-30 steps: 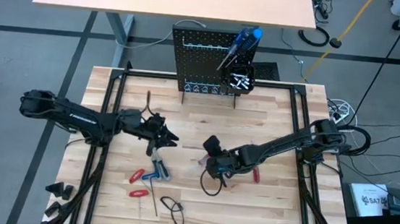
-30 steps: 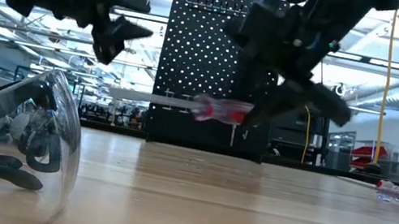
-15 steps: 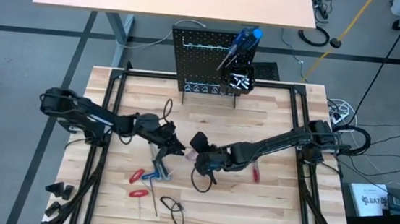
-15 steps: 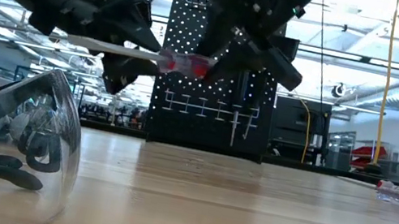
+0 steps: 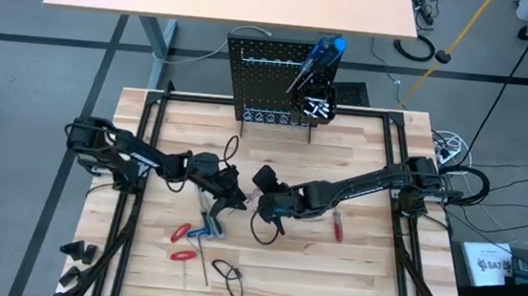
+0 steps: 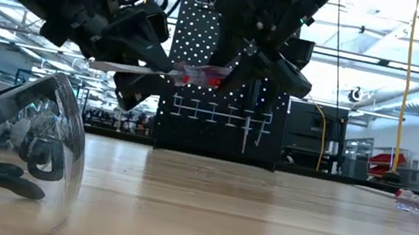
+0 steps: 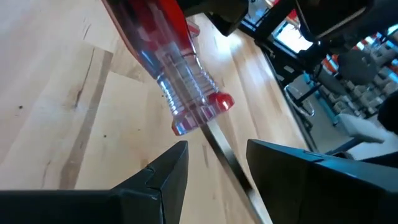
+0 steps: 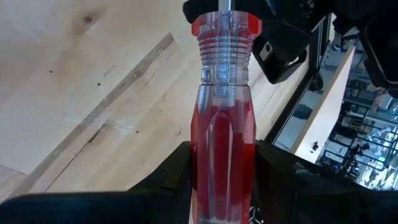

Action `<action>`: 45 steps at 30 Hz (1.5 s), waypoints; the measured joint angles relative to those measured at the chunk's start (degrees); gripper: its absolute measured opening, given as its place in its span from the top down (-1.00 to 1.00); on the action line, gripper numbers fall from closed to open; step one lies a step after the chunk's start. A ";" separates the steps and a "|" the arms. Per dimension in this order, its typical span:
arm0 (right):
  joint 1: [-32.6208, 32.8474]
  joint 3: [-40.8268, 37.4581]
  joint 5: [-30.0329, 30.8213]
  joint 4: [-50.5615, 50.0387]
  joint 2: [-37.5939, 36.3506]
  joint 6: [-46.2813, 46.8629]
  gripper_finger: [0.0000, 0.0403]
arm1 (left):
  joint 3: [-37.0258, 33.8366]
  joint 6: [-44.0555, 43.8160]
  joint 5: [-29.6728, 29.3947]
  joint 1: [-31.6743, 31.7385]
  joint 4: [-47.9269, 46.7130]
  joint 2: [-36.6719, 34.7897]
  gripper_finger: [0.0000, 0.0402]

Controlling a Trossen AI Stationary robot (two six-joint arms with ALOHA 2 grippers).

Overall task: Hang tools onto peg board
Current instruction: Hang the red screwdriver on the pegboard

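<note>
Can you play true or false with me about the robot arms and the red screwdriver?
1. The right gripper holds the red screwdriver by its handle. True.
2. The red screwdriver is lying flat on the table. False: it is held up in the air, about level.
3. The left gripper has its fingers on either side of the screwdriver's metal shaft. True.
4. The peg board is lying flat on the floor. False: it stands upright at the far edge of the table.
5. Red-handled hex keys lie on the table near the left arm. True.
6. The safety glasses hang on the peg board. False: they rest on the table.
</note>
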 joint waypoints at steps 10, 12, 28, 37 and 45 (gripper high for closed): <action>-0.07 0.02 -0.10 -1.30 -0.01 0.52 0.41 | 0.00 1.63 2.86 0.11 -0.78 0.09 0.43; -0.07 0.02 -0.19 -1.27 -0.01 0.52 0.41 | 0.00 2.90 3.42 0.11 -0.76 0.09 0.53; 0.37 0.24 0.96 -0.45 -0.29 12.12 -0.20 | -0.02 10.41 -0.35 0.20 0.37 0.08 0.92; 1.22 0.01 4.14 -19.57 -4.01 43.45 -0.69 | 0.01 10.83 -4.06 0.82 0.78 -3.94 0.92; 5.41 -5.24 5.40 -36.44 -11.90 76.94 -0.71 | 0.00 10.53 -7.31 3.03 0.36 -9.70 0.92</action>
